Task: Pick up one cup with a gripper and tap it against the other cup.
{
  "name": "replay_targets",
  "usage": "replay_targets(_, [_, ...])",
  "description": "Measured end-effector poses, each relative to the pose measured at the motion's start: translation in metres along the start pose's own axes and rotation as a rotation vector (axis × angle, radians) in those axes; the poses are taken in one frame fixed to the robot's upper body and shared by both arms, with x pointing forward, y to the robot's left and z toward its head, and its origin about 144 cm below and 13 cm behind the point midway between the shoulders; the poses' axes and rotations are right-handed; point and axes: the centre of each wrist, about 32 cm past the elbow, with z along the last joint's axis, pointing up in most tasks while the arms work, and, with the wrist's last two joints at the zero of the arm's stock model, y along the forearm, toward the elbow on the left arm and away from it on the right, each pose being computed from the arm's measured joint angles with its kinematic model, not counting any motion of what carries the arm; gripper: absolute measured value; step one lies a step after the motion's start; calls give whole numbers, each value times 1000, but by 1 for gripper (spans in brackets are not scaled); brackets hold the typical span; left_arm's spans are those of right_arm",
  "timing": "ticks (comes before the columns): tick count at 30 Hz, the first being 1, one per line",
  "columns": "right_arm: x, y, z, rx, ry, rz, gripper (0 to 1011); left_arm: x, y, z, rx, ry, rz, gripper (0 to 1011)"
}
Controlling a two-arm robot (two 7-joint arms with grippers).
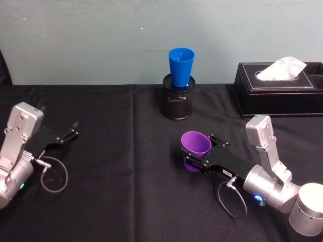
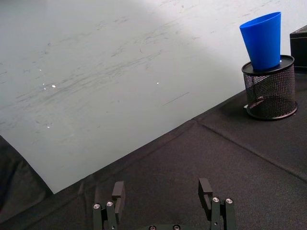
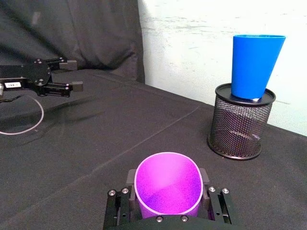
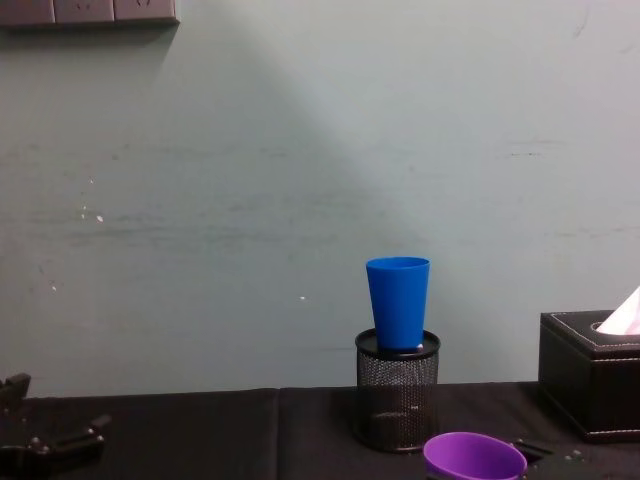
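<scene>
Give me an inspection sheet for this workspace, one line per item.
Surface: black cloth, a few creases.
Job's things: purple cup held upright; blue cup upright on a mesh pen holder, apart from it.
Clutter: tissue box at the back right.
Grippers: right gripper shut on the purple cup; left gripper open, empty, at the left.
Cables: left cable loop and right cable loop, each by its arm.
Surroundings: pale scuffed wall behind.

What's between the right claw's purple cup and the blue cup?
Only bare tablecloth, per the head view, from the purple cup in the right claw to the blue cup on its mesh holder.
</scene>
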Motion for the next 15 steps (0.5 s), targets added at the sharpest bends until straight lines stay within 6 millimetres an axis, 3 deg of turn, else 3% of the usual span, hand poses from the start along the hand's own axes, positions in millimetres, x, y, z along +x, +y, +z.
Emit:
replay_targets(7, [0, -1, 6, 18, 8, 5, 731, 0, 0, 0, 0, 0, 0, 1000])
replay_targets(15, [1, -5, 39, 42, 43, 25, 732, 0, 0, 0, 0, 0, 0, 1000])
